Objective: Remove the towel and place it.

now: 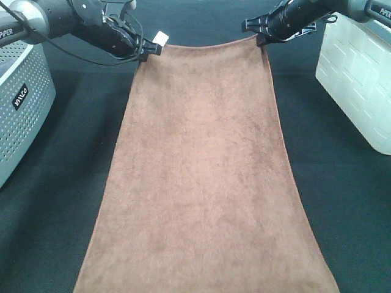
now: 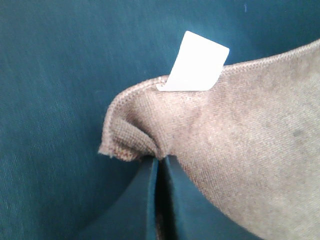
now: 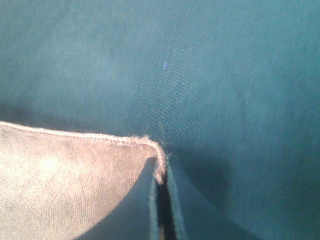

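The brown towel (image 1: 204, 177) is spread lengthwise over the middle of the dark table, its far end held up by both grippers, reaching from the far side to the near edge of the exterior high view. My left gripper (image 1: 148, 49) is shut on its far left corner, where a small white tag (image 1: 160, 38) sticks up. In the left wrist view the pinched corner of the towel (image 2: 145, 135) bunches above the closed left gripper (image 2: 161, 167), with the tag (image 2: 196, 62) above. My right gripper (image 1: 261, 38) is shut on the far right corner; the right wrist view shows the towel's hem (image 3: 159, 160) caught at the right gripper (image 3: 161, 182).
A grey perforated basket (image 1: 21, 101) stands at the left edge. A white plastic box (image 1: 360, 73) stands at the right. Dark cloth-covered table (image 1: 73, 159) shows on both sides of the towel.
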Robot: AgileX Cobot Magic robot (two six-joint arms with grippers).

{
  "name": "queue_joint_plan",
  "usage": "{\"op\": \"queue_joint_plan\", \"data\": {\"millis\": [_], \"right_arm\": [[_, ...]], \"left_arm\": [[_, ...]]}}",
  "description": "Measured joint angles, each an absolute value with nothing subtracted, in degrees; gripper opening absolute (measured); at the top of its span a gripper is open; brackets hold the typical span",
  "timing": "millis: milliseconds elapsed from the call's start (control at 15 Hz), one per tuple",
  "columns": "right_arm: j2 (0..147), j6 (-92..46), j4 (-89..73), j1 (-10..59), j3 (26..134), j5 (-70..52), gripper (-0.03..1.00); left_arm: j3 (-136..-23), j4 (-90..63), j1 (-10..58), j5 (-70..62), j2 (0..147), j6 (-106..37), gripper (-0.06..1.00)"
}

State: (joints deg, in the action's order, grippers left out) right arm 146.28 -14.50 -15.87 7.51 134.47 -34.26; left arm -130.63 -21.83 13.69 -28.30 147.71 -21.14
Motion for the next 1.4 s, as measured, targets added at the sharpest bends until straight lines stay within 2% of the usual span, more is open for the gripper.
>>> {"op": "queue_joint_plan", "data": {"millis": [1400], "right_arm": [[154.2, -17.4, -17.1, 7.5, 134.5, -22.7, 0.0]], "left_arm": [[-130.6, -20.5, 14.2, -13.6, 154.6, -21.7, 0.01]]}}
